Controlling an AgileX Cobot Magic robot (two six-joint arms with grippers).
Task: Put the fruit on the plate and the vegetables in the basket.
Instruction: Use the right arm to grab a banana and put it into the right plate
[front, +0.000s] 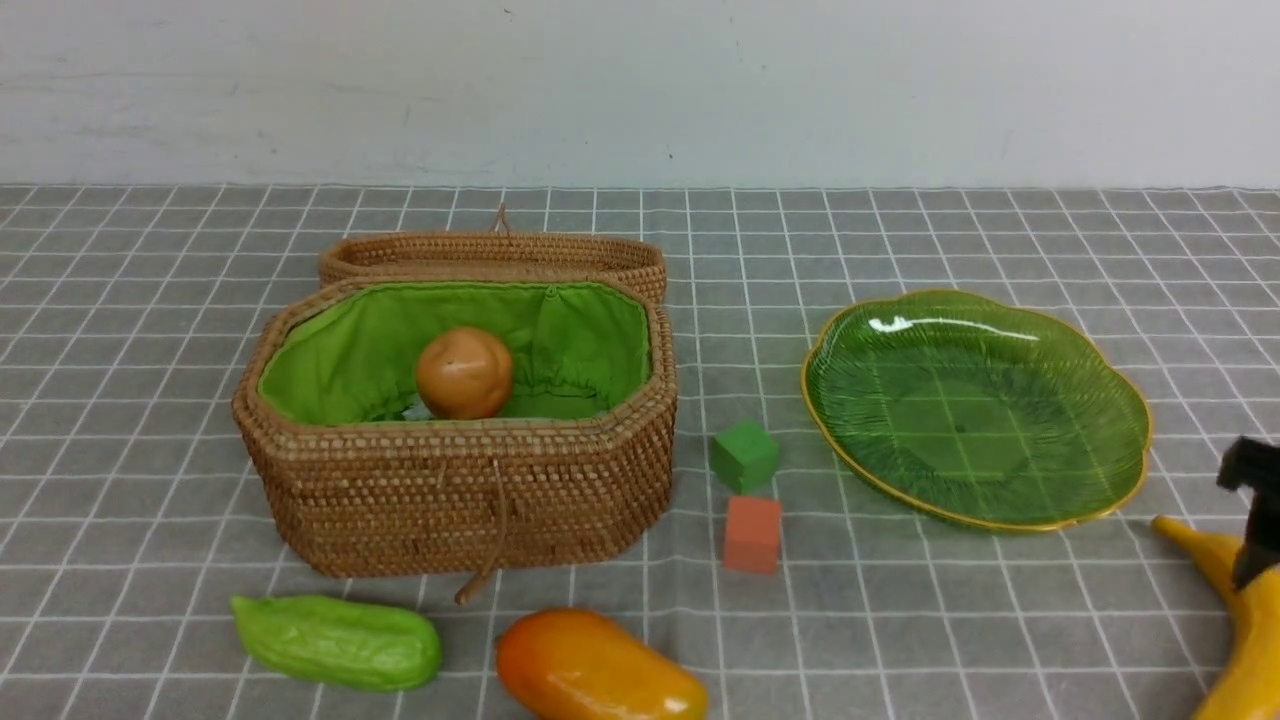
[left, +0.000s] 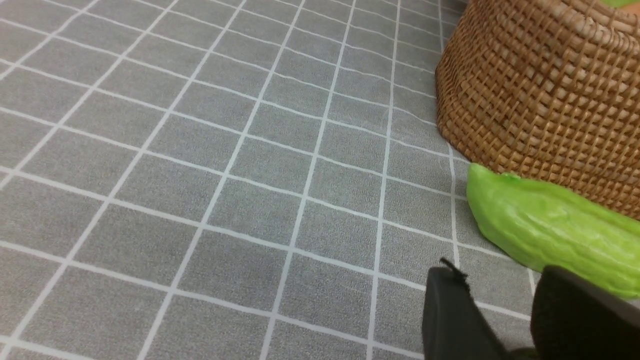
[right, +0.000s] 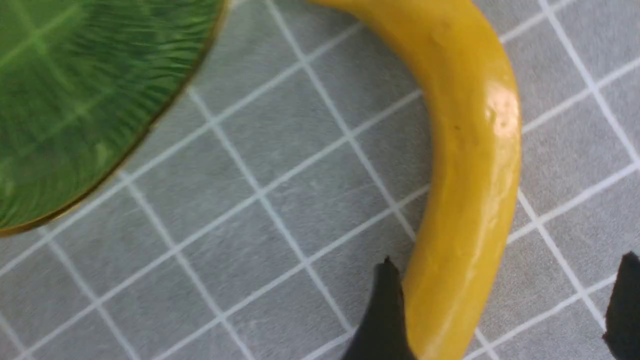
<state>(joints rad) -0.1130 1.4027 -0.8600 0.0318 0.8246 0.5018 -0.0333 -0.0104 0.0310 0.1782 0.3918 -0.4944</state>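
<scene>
One banana (right: 470, 165), one mango (front: 598, 668), one gourd (front: 338, 642), two cubes (front: 745, 455) (front: 752, 533); right tool (right: 507, 260) gapes astride banana, left tool (left: 500, 280) slightly parted, empty.

**A:** What stands behind the worktop (front: 1000, 225)?

**B:** A plain off-white wall (front: 900, 90). It is matt, with faint grey scuffs and a few tiny dark specks. It meets the worktop in one straight, level line right across the front view.

**A:** And the surface itself?

**B:** It is covered by a grey cloth (front: 130, 480) printed with thin white lines in a square grid. Close up, from the left wrist, the fabric looks finely grained. The lines bend a little where the cloth ripples.

**A:** How is the light?

**B:** Even and soft. The shadows on the cloth are pale, short and blurred at the edges.
</scene>
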